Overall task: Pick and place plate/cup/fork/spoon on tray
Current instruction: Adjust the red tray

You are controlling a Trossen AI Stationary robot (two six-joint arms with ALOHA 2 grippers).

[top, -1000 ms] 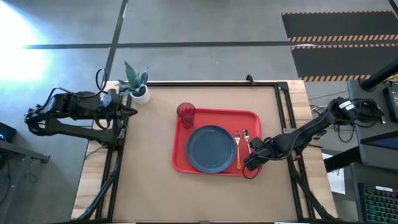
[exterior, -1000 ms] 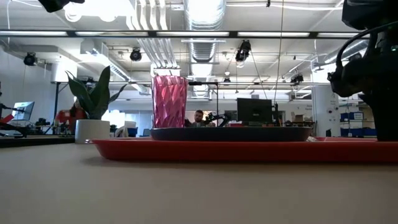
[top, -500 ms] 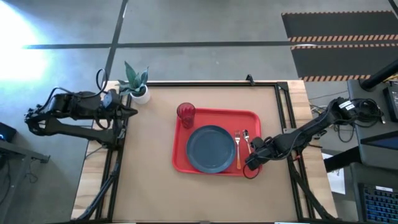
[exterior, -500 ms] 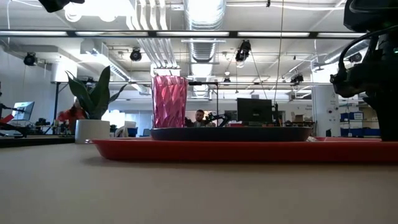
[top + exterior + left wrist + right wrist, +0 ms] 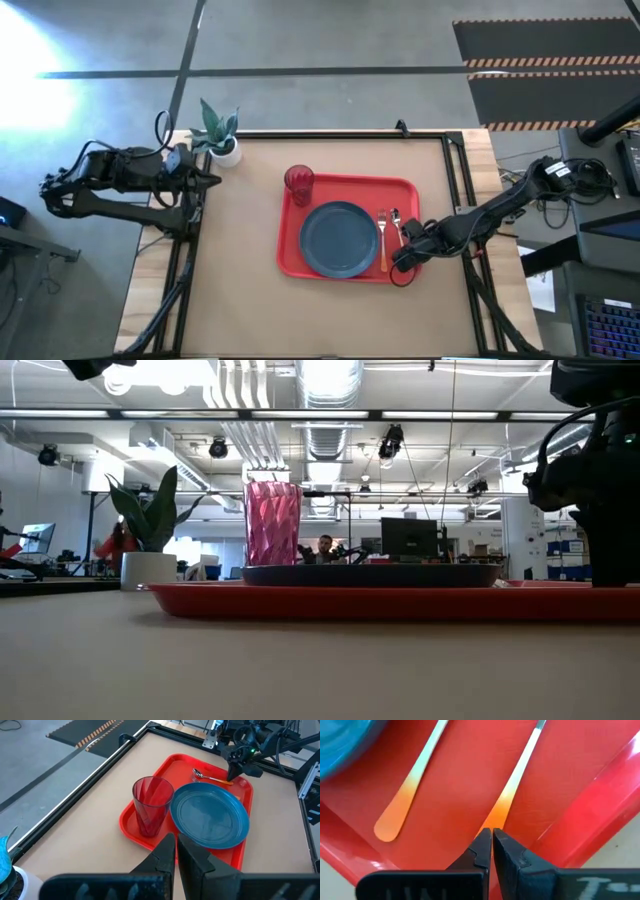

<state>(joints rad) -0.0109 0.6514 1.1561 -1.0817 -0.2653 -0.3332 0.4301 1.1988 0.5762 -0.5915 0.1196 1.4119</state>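
Note:
The red tray (image 5: 395,190) lies mid-table. On it are the slate-blue plate (image 5: 338,240), the red cup (image 5: 298,183) standing at its far left corner, the fork (image 5: 382,240) right of the plate, and the spoon (image 5: 397,222) right of the fork. My right gripper (image 5: 403,262) is low over the tray's near right corner, shut over the spoon's handle end. My left gripper (image 5: 210,178) hovers shut and empty at the table's far left edge. My right gripper is over the free end of the spoon's orange handle (image 5: 496,817), with nothing between its two fingertips (image 5: 481,842). It comes from above and from the tray's near right corner, in line with the handle. The spoon lies flat on the tray floor, its bowl toward the far side.
A white pot with a green plant (image 5: 222,140) stands at the table's far left corner beside my left arm. The fork's handle (image 5: 402,812) lies close beside the spoon's. Bare brown tabletop surrounds the tray (image 5: 380,602). Black frame rails run along the table's edges.

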